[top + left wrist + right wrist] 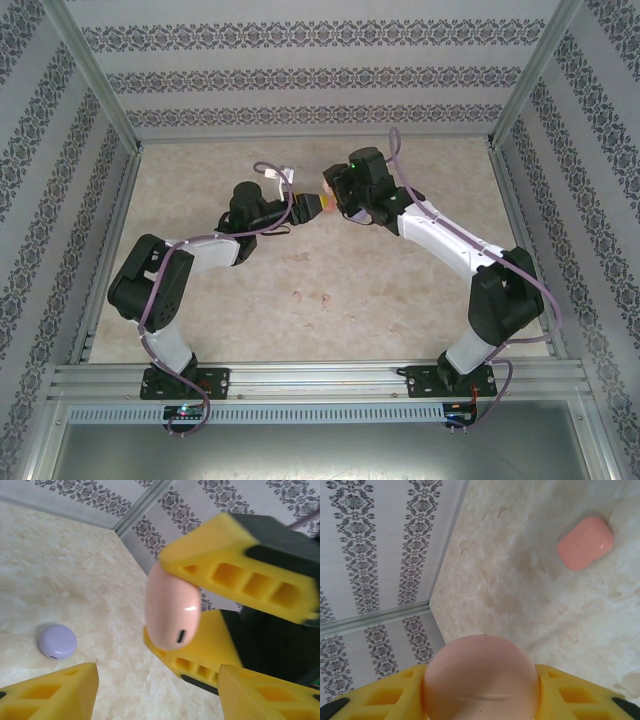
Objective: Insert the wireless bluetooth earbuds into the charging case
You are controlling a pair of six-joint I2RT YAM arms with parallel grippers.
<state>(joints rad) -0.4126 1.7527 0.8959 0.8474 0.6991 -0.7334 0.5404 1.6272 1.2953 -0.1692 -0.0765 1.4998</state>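
From above, the left gripper (312, 207) and right gripper (333, 193) met tip to tip over the middle of the table (420, 300), with a pink case (326, 188) at the right one's tips. Nearer the bases, two tiny reddish-brown marks of the marbling lay close together on the table.

In the left wrist view, the left gripper (159, 672) had its yellow fingers (50, 692) apart with nothing between them. Just ahead, the right gripper (160, 600) clamped the pink case (170, 612) between its pads, the case raised above the table. A purple case (57, 641) lay closed on the table (75, 570), well off to the side.

In the right wrist view, the right gripper (480, 690) held the pink case (480, 675) between its fingers (570, 692). A coral case (585, 542) lay shut on the table (520, 595) beyond.
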